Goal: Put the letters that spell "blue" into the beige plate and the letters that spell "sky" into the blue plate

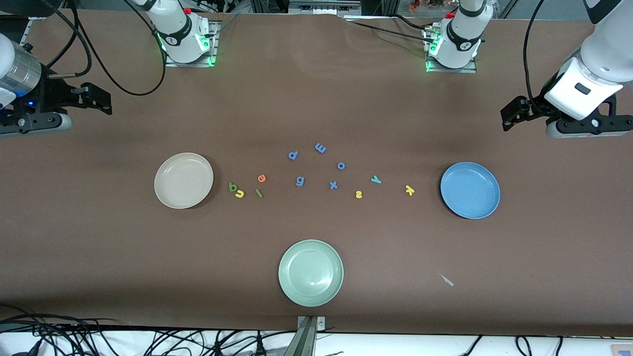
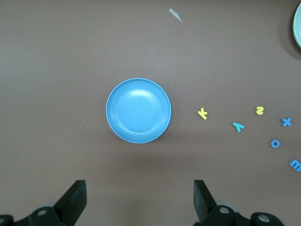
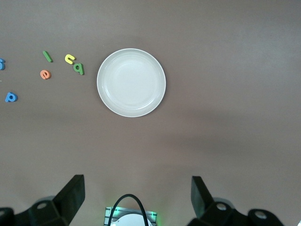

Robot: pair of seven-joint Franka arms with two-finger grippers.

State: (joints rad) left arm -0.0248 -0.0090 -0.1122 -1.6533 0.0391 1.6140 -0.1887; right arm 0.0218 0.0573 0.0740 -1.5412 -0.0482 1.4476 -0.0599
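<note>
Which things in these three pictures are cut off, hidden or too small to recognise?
- Green plate: left wrist view, cut by the edge, only a sliver shows.
- Blue letter: right wrist view, cut by the edge, unreadable.
- Pale scrap: front view, too small to identify.
- Right hand: front view, arm cut by the edge.

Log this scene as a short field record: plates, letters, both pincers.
beige plate: empty, toward the right arm's end
blue plate: empty, toward the left arm's end
green plate: empty, nearest the front camera
b, u, l, e: on the table beside the beige plate
s, y, k: on the table, nearer the blue plate
left pincer: open, holding nothing
right pincer: open, holding nothing
</note>
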